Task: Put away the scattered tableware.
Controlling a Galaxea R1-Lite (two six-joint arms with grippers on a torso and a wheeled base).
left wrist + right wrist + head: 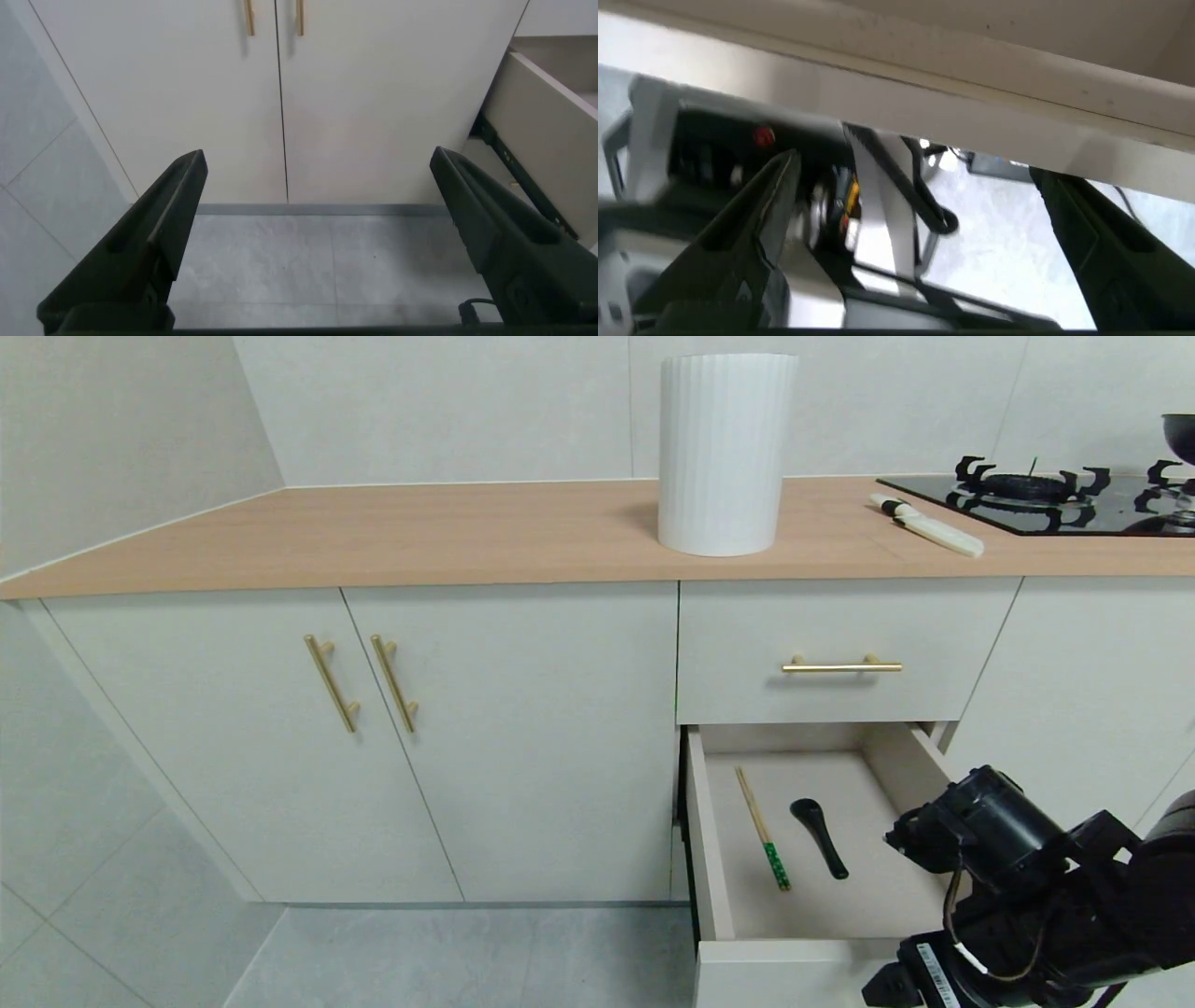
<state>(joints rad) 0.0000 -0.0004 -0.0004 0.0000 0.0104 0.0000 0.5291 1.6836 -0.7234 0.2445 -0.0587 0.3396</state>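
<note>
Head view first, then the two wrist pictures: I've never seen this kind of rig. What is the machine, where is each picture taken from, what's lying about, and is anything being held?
This is a wheeled robot with two arms, each ending in a two-fingered gripper. The head view looks down from a camera on its head at a kitchen unit. On the light wooden countertop stands a tall white ribbed cylinder, a white-bladed knife lies near it, and a black gas hob is set in at the end. The lower pale drawer stands open; inside lie wooden chopsticks with green ends and a black spoon, side by side, not touching. The other two pictures come from cameras on the wrists. The left gripper faces the pale cabinet doors, fingers apart. The right gripper, also open, is low beside the open drawer. Neither holds anything.
</note>
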